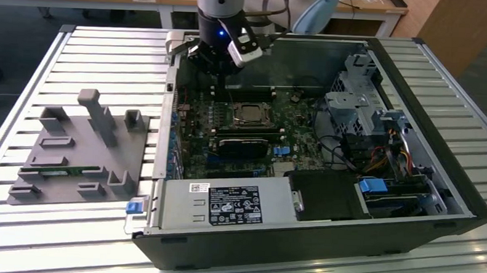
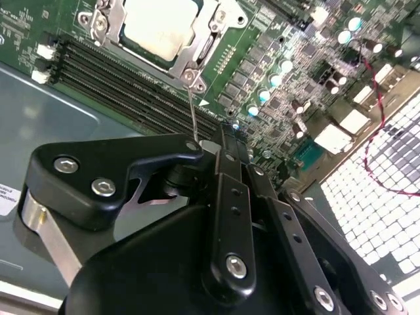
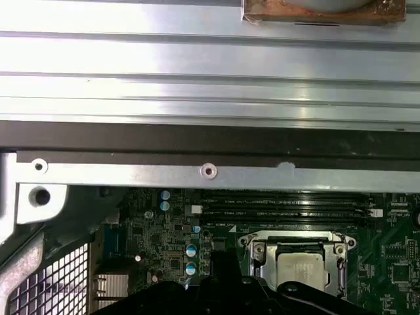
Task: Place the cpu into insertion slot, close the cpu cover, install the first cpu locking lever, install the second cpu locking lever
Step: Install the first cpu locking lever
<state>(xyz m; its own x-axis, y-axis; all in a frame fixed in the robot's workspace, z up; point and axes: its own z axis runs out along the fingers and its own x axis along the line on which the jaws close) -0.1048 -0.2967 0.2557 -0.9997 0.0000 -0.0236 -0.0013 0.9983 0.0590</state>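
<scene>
The cpu [image 1: 250,115] lies in its socket on the green motherboard inside the open computer case, its silver top also visible in both wrist views [image 2: 159,23] [image 3: 302,270]. The cpu cover [image 2: 205,47] lies flat around it as a silvery frame [image 3: 294,239]. One thin wire locking lever [image 2: 192,108] rises from the socket's corner to just beside my fingertips. My gripper [image 1: 221,86] hangs over the board's corner beyond the socket, on the exterior view's left. Its black fingers [image 2: 226,134] are pressed together, and I cannot tell whether they touch the lever.
A silver power supply box [image 1: 224,206] with a black label fills the case's near corner. Drive cages [image 1: 365,98] and cables stand on the exterior view's right. Memory slots [image 2: 125,85] run beside the socket. A grey parts fixture [image 1: 78,151] sits on the slatted table outside the case.
</scene>
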